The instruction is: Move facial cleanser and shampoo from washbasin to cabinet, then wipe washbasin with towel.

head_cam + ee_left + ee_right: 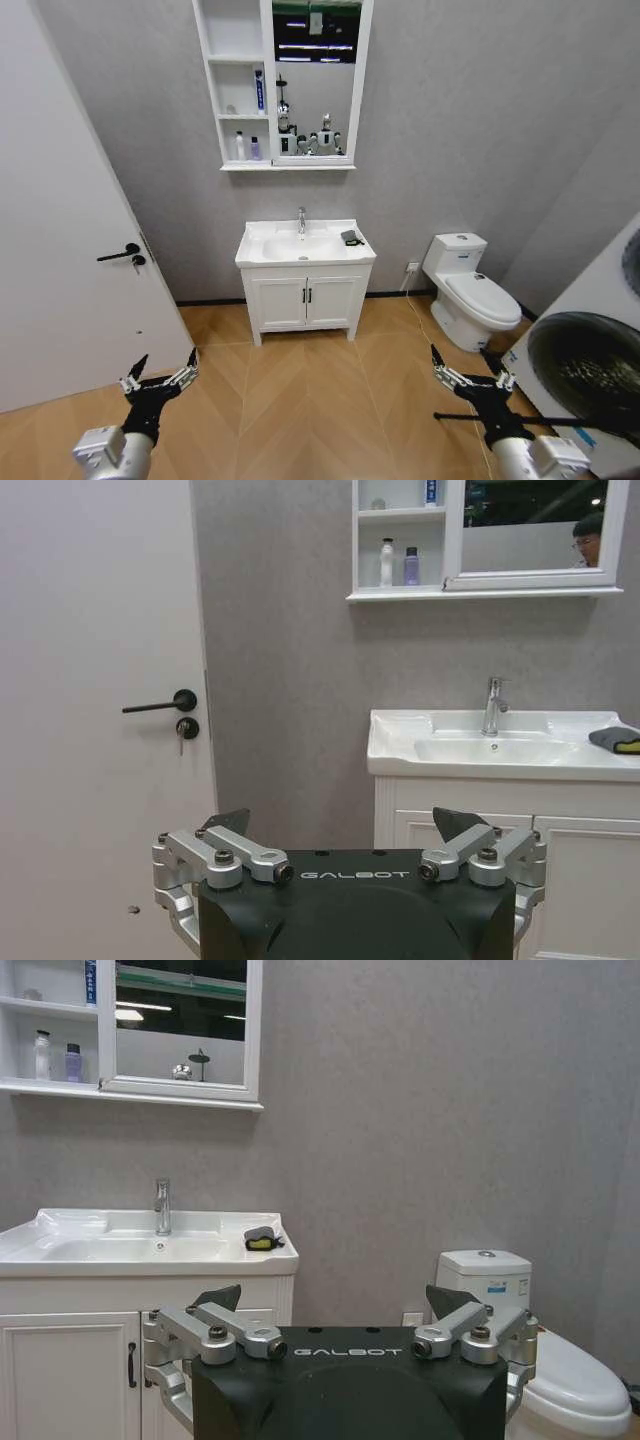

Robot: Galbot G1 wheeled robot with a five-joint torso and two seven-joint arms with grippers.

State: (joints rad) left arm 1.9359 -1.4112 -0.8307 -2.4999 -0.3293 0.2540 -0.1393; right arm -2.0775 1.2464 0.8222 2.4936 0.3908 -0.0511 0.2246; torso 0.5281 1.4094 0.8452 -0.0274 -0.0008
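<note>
The white washbasin (262, 249) (400, 742) (60, 1230) stands against the far wall across the floor, with a chrome tap (301, 220). On its right rim lies the dark towel (350, 238) (613, 738) (261, 1237), folded. Above it hangs the cabinet (232, 61) (400, 595) (50, 1087), joined to a mirror. A white bottle (239, 147) and a purple bottle (254, 149) stand on its bottom shelf, with a blue tube (259, 90) one shelf up. Which is the facial cleanser or the shampoo I cannot tell. My left gripper (166, 362) (345, 825) and right gripper (470, 368) (332, 1300) are open, empty and well above the floor.
A white door (60, 250) with a black handle is on the left. A toilet (470, 295) sits right of the basin's floor cupboard (305, 300). A washing machine (590, 370) is close on my right. Wood floor (300, 400) lies open between me and the basin.
</note>
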